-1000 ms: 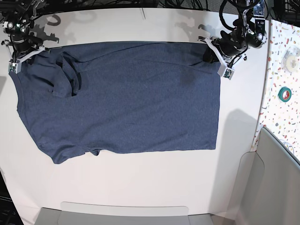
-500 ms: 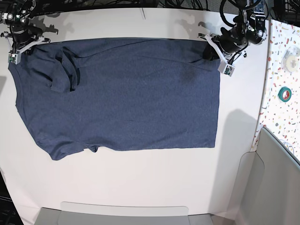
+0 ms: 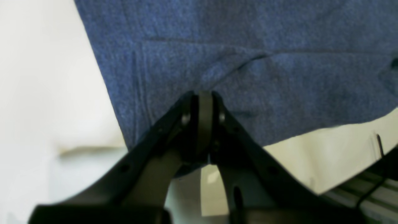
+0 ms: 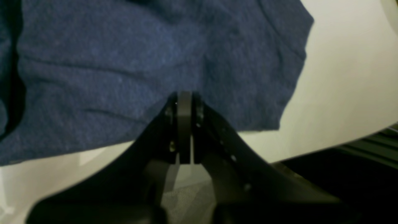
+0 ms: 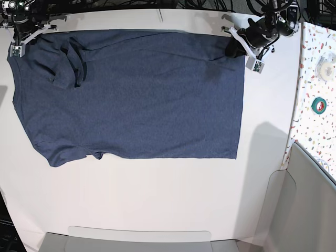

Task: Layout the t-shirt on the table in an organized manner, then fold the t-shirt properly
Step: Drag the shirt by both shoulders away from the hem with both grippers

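At the shirt's (image 5: 136,94) far-left corner we saw the right tool (image 5: 21,39) pressed together on the fabric, pinching the edge near the sleeve; its wrist view showed cloth caught between the closed tips. Just inside that corner a fold of sleeve (image 5: 71,63) lay bunched over the body. The shirt itself lay spread, plain side up, across the far half of the bench (image 5: 157,199), its near hem well clear of the bench's near edge. At the shirt's far-right corner the left tool (image 5: 242,50) was likewise pinching the hem, tips closed on a small ridge of cloth.

We judged the layout step nearly done. The risks we saw: both grips sat close to the bench's far edge, so a further pull could drag cloth off it; uneven pulling could skew the hem; and releasing now would leave the bunched sleeve to spoil a clean fold.
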Available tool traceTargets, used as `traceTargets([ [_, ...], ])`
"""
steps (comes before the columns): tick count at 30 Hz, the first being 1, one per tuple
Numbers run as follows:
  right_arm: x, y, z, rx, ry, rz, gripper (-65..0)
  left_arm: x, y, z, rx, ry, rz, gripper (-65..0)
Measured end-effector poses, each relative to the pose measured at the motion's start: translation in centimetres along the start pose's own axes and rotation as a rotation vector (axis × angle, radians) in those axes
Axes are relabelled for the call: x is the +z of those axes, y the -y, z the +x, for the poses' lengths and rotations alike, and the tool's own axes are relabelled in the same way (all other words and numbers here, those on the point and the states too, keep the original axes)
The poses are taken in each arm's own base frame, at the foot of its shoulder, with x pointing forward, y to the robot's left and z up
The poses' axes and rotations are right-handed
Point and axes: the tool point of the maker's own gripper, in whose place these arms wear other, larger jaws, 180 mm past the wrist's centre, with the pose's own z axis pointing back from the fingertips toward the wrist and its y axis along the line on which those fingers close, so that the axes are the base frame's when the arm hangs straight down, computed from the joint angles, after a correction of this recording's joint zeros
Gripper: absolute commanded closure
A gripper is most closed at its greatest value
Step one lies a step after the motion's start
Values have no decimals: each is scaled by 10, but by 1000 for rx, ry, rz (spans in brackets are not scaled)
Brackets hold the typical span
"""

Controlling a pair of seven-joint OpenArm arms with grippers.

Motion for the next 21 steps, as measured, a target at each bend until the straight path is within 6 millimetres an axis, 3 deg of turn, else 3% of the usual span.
traceTargets([
  [10,-3,-1,13,-6,30,-1,0,4,7,-16,22,-23,-27,0],
  [21,-3,-1,13,-6,27,-2,0,18,22,-41,16,-91,-45,0],
])
